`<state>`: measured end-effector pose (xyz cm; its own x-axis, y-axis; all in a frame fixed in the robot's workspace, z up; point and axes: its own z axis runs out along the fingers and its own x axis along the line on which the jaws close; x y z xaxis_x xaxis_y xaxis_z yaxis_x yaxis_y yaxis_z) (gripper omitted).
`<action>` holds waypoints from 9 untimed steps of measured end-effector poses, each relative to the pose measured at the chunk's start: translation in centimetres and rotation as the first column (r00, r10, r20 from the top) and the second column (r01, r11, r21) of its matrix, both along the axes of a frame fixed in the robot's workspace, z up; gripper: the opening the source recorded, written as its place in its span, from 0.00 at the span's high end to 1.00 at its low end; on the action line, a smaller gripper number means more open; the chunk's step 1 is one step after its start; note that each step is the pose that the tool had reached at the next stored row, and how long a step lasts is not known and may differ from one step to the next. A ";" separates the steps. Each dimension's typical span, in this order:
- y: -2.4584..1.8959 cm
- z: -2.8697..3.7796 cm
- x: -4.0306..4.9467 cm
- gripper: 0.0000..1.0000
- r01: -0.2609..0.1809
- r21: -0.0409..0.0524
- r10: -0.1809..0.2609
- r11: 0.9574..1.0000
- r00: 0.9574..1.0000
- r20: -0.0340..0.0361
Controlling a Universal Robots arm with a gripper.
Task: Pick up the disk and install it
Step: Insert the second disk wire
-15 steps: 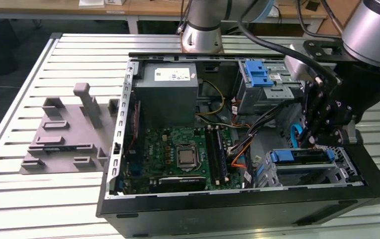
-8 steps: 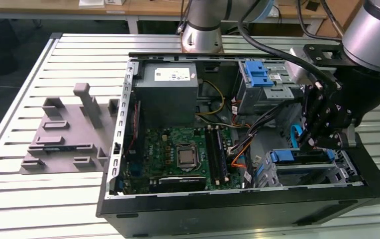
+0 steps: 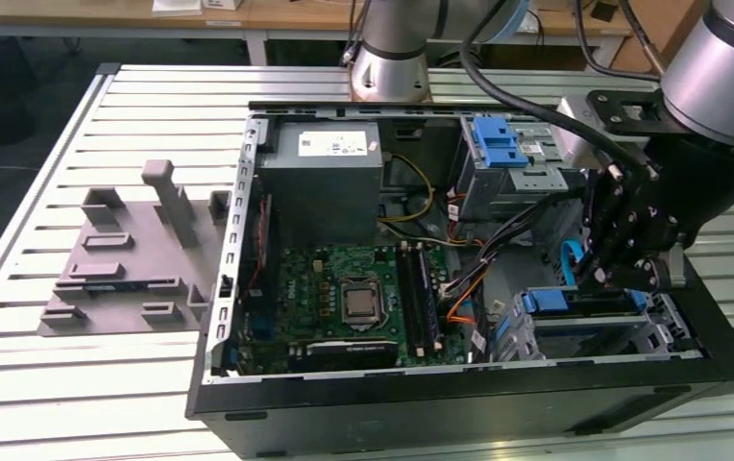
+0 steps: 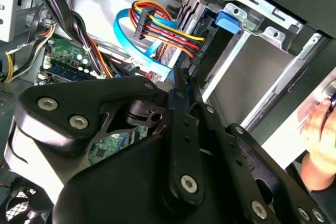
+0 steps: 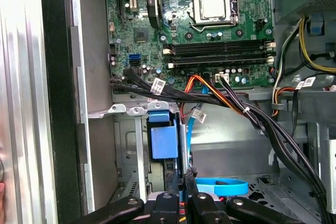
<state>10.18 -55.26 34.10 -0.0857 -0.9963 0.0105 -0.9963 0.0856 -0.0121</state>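
Exterior view: hand (image 3: 632, 276) just above disk (image 3: 581, 303) in bay.

Green motherboard (image 3: 341, 298), blue disk carrier (image 5: 160, 141), black claw (image 5: 182, 188).

Arm reaches down from the exterior view's right; black gripper (image 3: 632, 272) hangs low, its fingers (image 5: 181, 182) pressed together.

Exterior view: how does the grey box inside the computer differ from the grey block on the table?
The grey box is smooth-sided with a white sticker and sits inside the computer case; the grey block has posts sticking up and lies outside it on the slatted table. Both are grey.
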 end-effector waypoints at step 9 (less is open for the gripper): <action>-0.43 -0.33 0.19 0.84 0.000 0.007 0.000 1.000 1.000 0.000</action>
<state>10.38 -55.69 33.76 -0.0856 -0.9963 0.0038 -0.9963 0.0856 -0.0115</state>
